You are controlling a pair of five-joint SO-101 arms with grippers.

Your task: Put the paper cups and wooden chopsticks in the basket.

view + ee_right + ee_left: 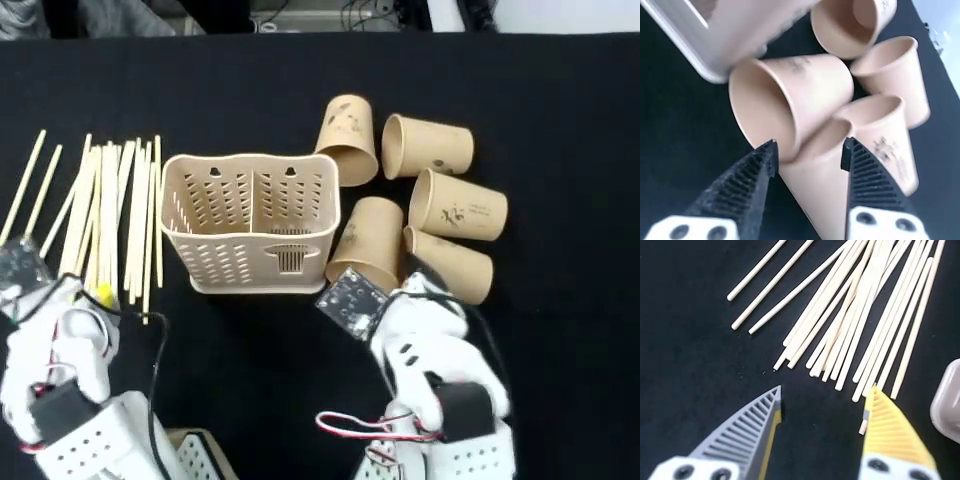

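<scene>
Your basket (250, 262) holds nothing yet; cups (460, 208) and chopsticks (105, 215) lie on the worktop (560, 120); both jaws stand apart, empty.

The scene was lit brightly and evenly. Hardly any shadow was cast on the black cloth (560, 120), and soft shading was seen only inside the paper cups (455, 215). A glaring white patch was left at one o'clock in the high view. The basket (740, 30) and chopsticks (865, 315) were washed pale in the wrist views

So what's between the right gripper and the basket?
A paper cup on its side, mouth toward the right gripper, lies between it and the basket; the right wrist view shows it.
</scene>
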